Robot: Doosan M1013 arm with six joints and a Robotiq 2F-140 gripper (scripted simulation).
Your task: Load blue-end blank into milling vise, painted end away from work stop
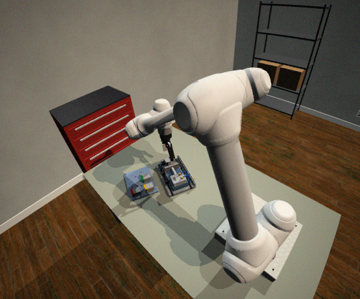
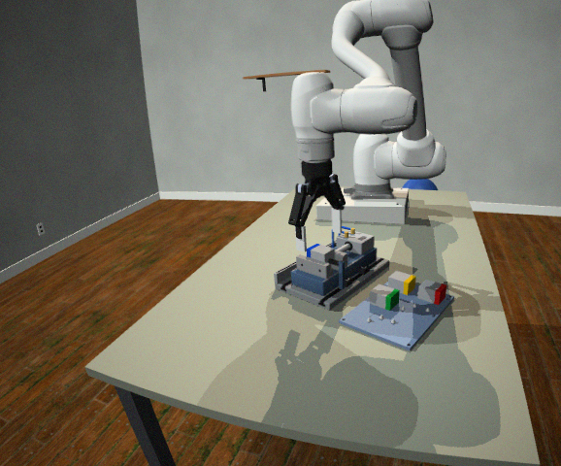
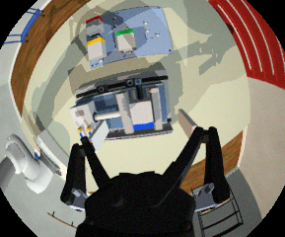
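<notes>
The blank with the blue end (image 2: 325,251) lies in the milling vise (image 2: 334,272), between the jaws. Its blue end (image 2: 313,249) points away from the infeed plate (image 2: 397,316). In the wrist view the blank (image 3: 142,110) sits lengthwise in the vise (image 3: 124,111), blue end nearest me. My gripper (image 2: 317,234) hangs straight above the blank with its fingers wide open and nothing between them; it also shows in the wrist view (image 3: 141,125) and in the top view (image 1: 170,155). I cannot tell how closely the blank touches the fixed jaw or the work stop.
Three other blanks lie on the infeed plate: green-ended (image 2: 385,297), yellow-ended (image 2: 402,282) and red-ended (image 2: 432,291). Hoses with yellow fittings (image 2: 346,231) rise at the vise's far jaw. A red drawer cabinet (image 1: 93,125) stands beside the table. The arm's base (image 2: 366,205) is behind the vise.
</notes>
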